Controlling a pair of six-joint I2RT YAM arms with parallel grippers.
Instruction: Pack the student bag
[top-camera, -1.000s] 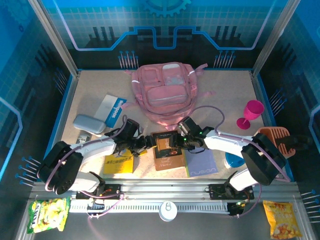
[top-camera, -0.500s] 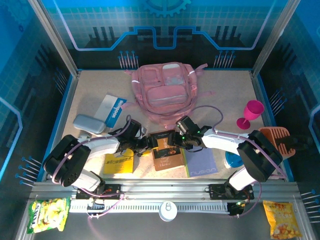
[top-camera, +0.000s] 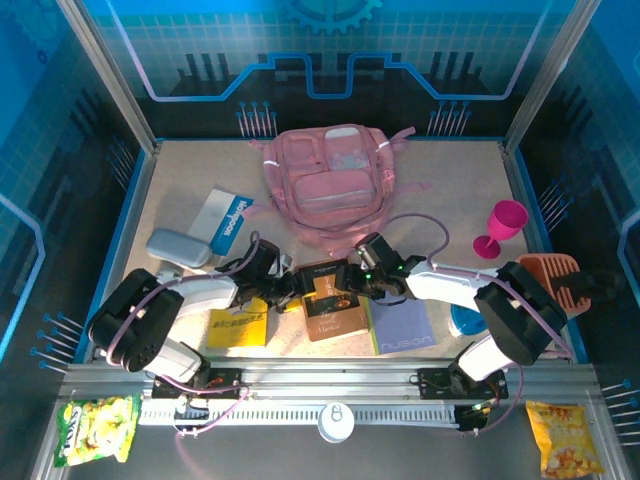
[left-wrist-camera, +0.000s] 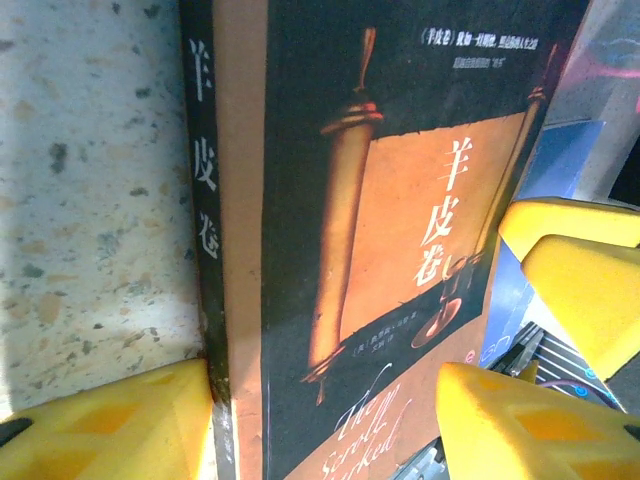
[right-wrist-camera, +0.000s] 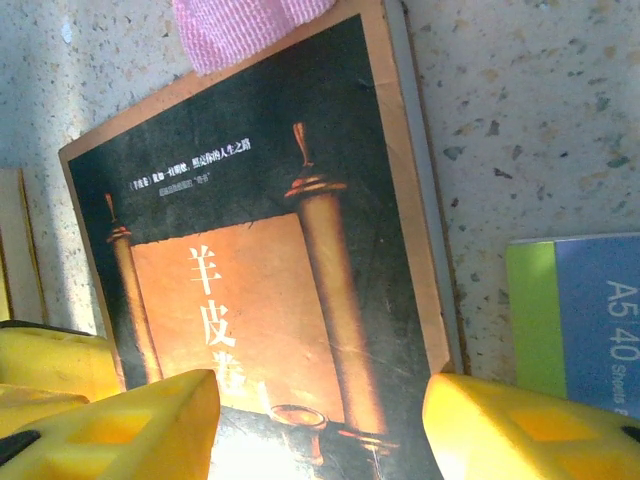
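1. One student bag (top-camera: 330, 185): pink, lying flat on the table (top-camera: 450, 190) at far centre, pockets facing up. Its long axis runs far-to-near; the broad end points at the back wall and the narrower rounded end points toward the arms.
2. One dark-covered book (top-camera: 333, 300): lies cover up, just near of the bag's rounded end.
3. Left end effector (left-wrist-camera: 330, 415): yellow fingers set to either side of the book; cannot tell whether it is clamped or loose.
4. Right end effector (right-wrist-camera: 325, 425): fingers straddle the same book from the opposite side; the grip likewise cannot be told.
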